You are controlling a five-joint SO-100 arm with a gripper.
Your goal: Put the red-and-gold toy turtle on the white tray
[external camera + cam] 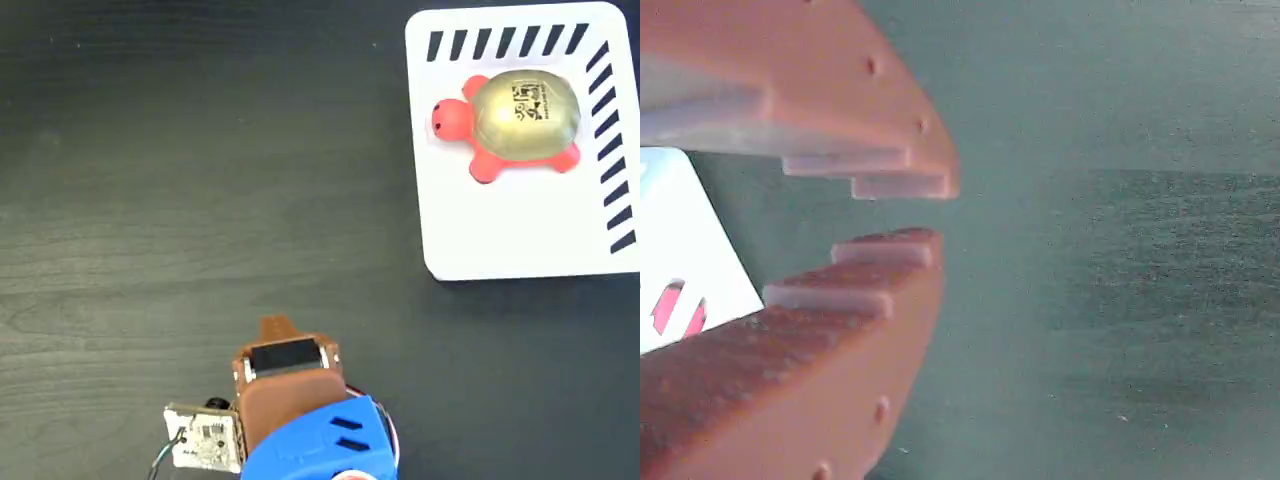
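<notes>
Fixed view shows the pincer slightly parted and empty over the dark wood-grain table, far from the turtle on the tray.

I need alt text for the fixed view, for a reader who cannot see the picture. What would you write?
A red-and-gold toy turtle lies on a white tray with black stripes at the upper right of a dark wooden table, head pointing left. The robot arm, brown and blue, sits at the bottom centre, far from the tray and holding nothing.
</notes>
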